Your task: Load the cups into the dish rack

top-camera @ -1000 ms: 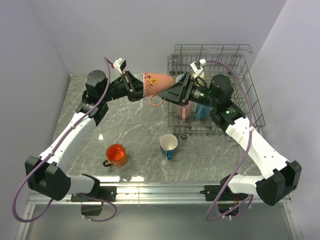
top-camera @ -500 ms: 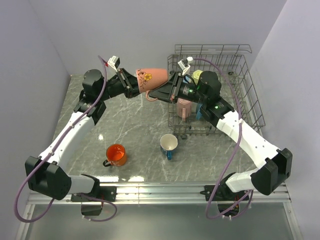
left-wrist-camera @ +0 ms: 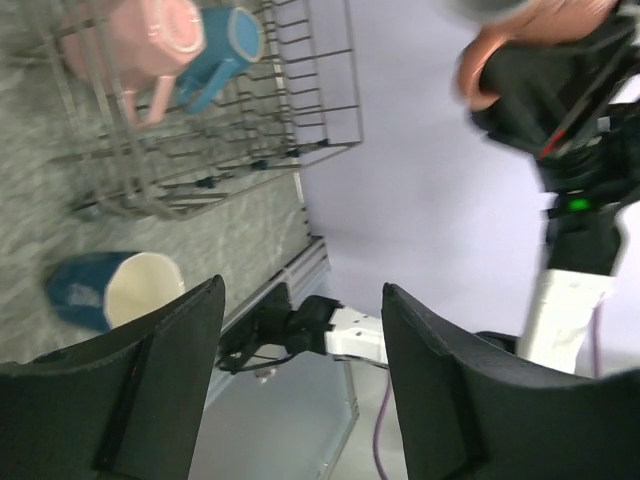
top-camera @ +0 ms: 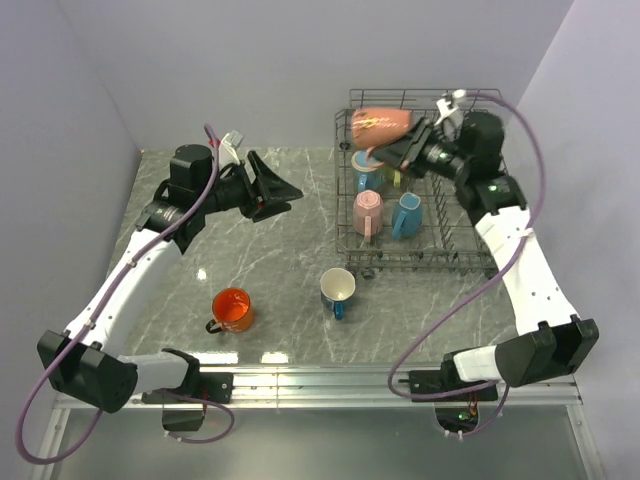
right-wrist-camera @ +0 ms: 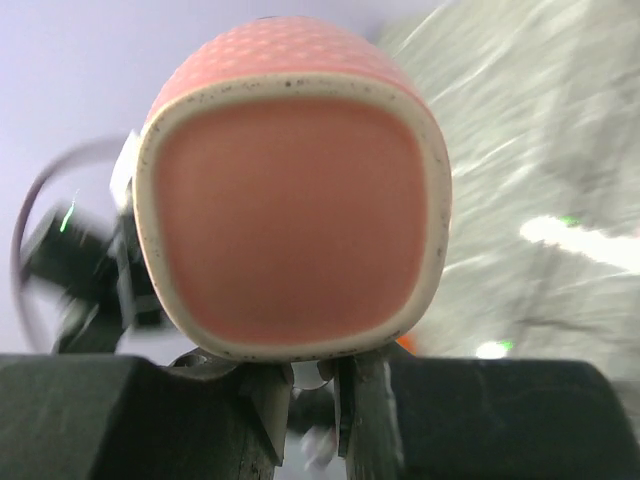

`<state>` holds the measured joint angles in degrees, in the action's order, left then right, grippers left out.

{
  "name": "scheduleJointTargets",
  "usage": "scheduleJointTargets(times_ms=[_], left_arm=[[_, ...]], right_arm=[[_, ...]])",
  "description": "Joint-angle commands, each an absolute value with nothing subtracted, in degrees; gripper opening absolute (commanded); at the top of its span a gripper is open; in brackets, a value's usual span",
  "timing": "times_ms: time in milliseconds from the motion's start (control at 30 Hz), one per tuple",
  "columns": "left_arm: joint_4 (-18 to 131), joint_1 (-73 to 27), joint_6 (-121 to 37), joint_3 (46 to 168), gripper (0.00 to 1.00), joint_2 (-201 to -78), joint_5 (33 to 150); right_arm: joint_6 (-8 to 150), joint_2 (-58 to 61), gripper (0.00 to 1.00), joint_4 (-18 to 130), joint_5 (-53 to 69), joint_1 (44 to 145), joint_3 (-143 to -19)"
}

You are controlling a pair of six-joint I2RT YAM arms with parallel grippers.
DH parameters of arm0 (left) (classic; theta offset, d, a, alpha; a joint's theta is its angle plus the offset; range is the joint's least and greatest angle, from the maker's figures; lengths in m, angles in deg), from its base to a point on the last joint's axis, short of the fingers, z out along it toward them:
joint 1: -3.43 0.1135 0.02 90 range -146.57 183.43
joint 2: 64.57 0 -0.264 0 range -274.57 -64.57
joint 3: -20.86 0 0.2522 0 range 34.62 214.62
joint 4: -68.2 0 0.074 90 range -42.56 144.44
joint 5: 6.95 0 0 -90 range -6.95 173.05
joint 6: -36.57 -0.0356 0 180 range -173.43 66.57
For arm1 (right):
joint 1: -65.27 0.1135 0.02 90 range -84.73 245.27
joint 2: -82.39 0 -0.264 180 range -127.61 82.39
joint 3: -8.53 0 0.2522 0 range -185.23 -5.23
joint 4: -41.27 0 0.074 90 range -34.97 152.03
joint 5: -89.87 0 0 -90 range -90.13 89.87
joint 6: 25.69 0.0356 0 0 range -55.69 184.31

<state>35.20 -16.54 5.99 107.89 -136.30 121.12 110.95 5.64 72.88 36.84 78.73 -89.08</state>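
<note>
Reaching high across the dish rack (top-camera: 470, 240), the right arm rises from its base at the near edge, bends at the elbow and points its wrist leftward over the rack's far side. The right gripper (top-camera: 412, 150) is clamped on the salmon mug (top-camera: 380, 124), which lies on its side in the air above the rack's far-left corner, clear of the mugs below. In the right wrist view the fingers (right-wrist-camera: 362, 405) are drawn close together and pinch the mug's handle; a flat, cream-ringed end of the mug (right-wrist-camera: 290, 180) fills the view.

The left arm stretches from its base up over the left half of the counter (top-camera: 270, 260), with its forearm level and aimed at the rack. The left gripper (top-camera: 285, 196) is spread wide and holds nothing, hanging above the counter well apart from the rack; its wrist view shows both fingers (left-wrist-camera: 150, 390) far apart.

Inside the rack stand a light blue mug (top-camera: 367, 175), a pink mug (top-camera: 367, 212) and a blue mug (top-camera: 405, 215). An orange mug (top-camera: 232, 308) and a dark blue mug (top-camera: 338, 290) with a white inside sit on the counter in front of the rack.
</note>
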Motion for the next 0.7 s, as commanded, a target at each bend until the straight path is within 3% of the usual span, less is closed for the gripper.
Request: scheduleJointTargets(times_ms=[0,233,367,667], left_arm=[[26.87,-16.52,-1.04,110.82,0.7,-133.22,116.38],[17.72,-16.43,-7.28,113.36,0.72,-132.25,107.32],[15.42,-16.34,-9.3,114.07,0.72,-132.68,105.38],[13.75,-16.34,-10.19,113.9,0.71,-132.51,102.21]], right_arm=[[101.51,4.62,0.0,78.57,31.88,74.17,-97.68],[90.16,-8.03,0.0,97.8,-4.27,72.3,-112.61],[88.84,-18.3,0.0,103.28,-17.93,71.95,-119.21],[89.28,-33.08,0.0,107.77,-23.33,66.86,-132.4]])
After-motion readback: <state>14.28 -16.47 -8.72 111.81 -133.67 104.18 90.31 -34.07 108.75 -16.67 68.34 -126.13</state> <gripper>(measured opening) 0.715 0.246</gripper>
